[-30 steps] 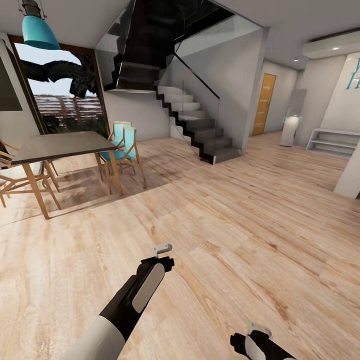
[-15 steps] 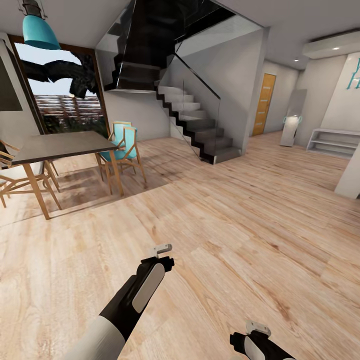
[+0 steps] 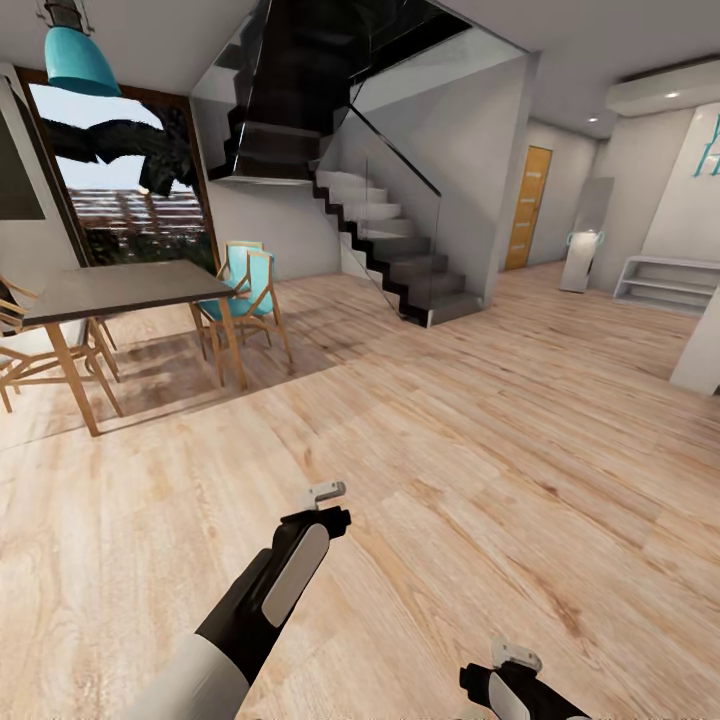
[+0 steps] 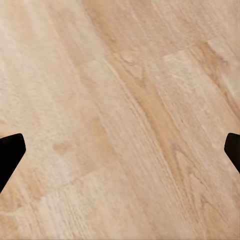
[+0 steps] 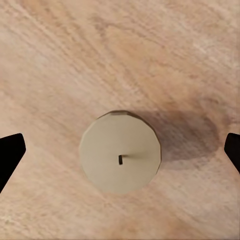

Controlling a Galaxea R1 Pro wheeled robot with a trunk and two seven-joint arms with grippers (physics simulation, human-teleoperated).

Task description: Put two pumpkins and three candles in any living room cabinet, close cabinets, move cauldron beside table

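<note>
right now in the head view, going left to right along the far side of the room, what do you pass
hanging lamp → dining table → turquoise chair → staircase → orange door → white low shelf

My left arm (image 3: pixel 262 600) reads as a black casing with a long white inset panel, turning to a white sleeve nearer the trunk; a small pale grey bracket sits at its tip; my right arm (image 3: pixel 515 690) shows the same black shell, white inset and grey bracket; black wedge fingertips (image 4: pixel 10 152) at the wrist views' edges.
</note>
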